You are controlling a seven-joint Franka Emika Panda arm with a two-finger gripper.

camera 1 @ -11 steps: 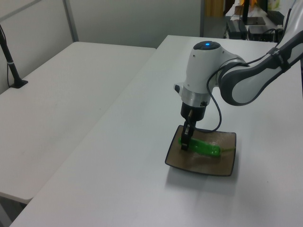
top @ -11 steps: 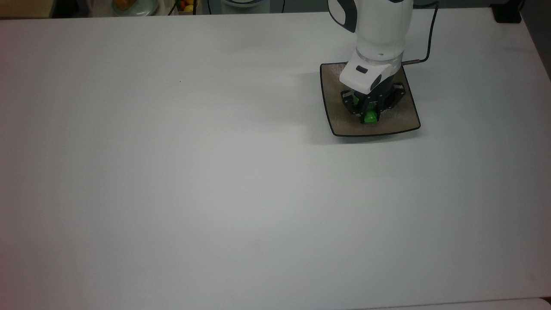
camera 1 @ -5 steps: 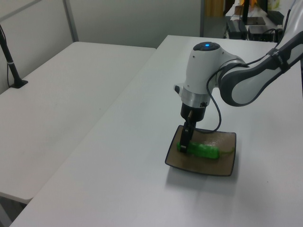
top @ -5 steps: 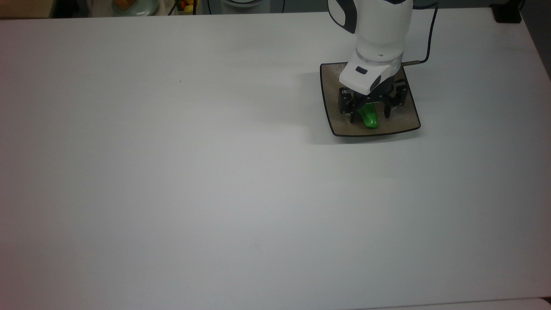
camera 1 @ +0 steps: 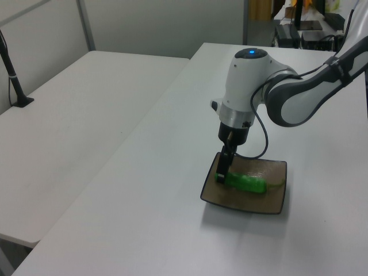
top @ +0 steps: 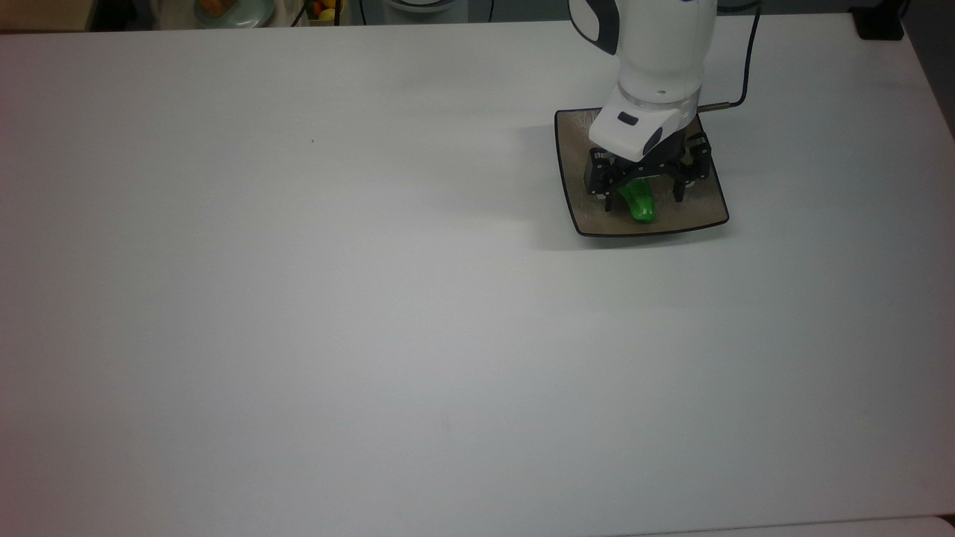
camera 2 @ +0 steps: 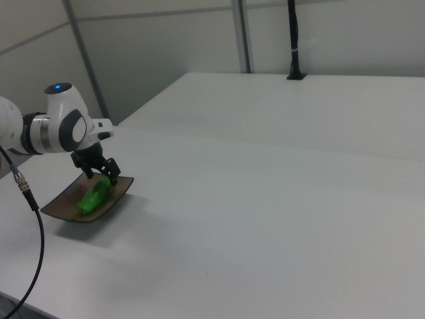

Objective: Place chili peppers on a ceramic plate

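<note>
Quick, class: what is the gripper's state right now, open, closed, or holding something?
Gripper: open, fingers spread either side of the chili pepper lying on the ceramic plate.

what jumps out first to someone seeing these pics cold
The bright green chili pepper catches the eye first, lying on the square brown ceramic plate near the far right of the white table in the top view. Right above it hangs the white arm's black gripper, fingers spread open on either side of the pepper, not clamping it. The expanse of table around the plate is bare.
</note>
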